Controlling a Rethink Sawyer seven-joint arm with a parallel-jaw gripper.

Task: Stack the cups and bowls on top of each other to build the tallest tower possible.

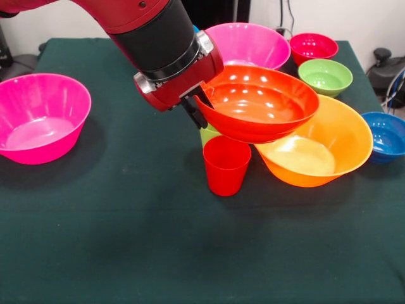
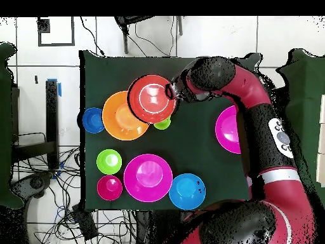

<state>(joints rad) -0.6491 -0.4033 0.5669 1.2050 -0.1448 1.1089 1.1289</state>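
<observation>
A red-orange bowl (image 1: 259,103) is held up in the air by the tool (image 1: 197,109). The tool is closed on the rim of this bowl, at the side nearest the arm (image 1: 152,31). The bowl is tipped a little and hangs over the edge of the big orange bowl (image 1: 329,152), which sits on the dark green surface (image 1: 126,240). It cannot be told whether the two bowls touch.

A red cup (image 1: 226,166) stands just in front of the held bowl, and a lime green cup (image 1: 207,133) is half hidden behind it. One big pink bowl (image 1: 39,117) is well apart from the others. Another pink bowl (image 1: 250,43) is behind the arm. A small magenta bowl (image 1: 312,47), a green bowl (image 1: 325,76) and a dark blue bowl (image 1: 387,135) are close by. A light blue bowl (image 2: 186,191) is seen from above.

No tower is built yet, it seems. The orange bowl looks like a good bottom.

The bowls look light, stiff and shiny, so they may be slippery. A thin rim is the only place to pinch. A bowl held by one edge can tilt or swing, so it should be set down slowly and flat. The cups are small and could be knocked over by the low bowl.
</observation>
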